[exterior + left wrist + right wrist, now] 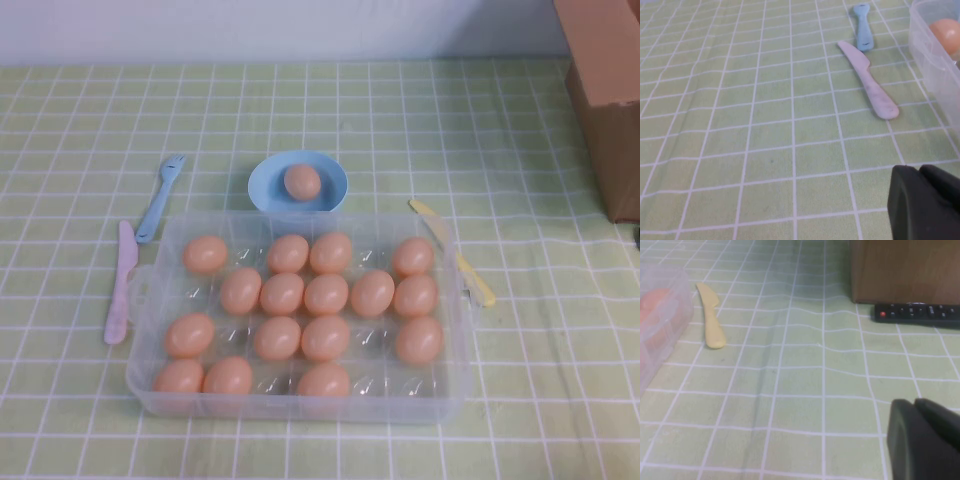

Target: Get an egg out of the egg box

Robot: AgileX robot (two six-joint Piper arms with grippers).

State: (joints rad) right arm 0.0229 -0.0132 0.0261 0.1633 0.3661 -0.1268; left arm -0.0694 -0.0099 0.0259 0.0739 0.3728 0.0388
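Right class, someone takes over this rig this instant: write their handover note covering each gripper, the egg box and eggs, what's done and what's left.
Left gripper: shut, parked over bare cloth on the robot's left, near the pink knife; holds nothing.
Right gripper: shut, parked on the right, near the yellow knife; holds nothing.
Egg box: centre of the table, many eggs in its cups.
Done: one egg lies in the blue bowl behind the box.
Left: taking an egg out of the box.

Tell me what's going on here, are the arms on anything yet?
Nothing is held. One egg sits in the blue bowl behind the egg box, which is mostly full. The left gripper rests shut over the cloth left of the box, near the pink knife. The right gripper is shut too, over the cloth on the right, near the yellow knife.
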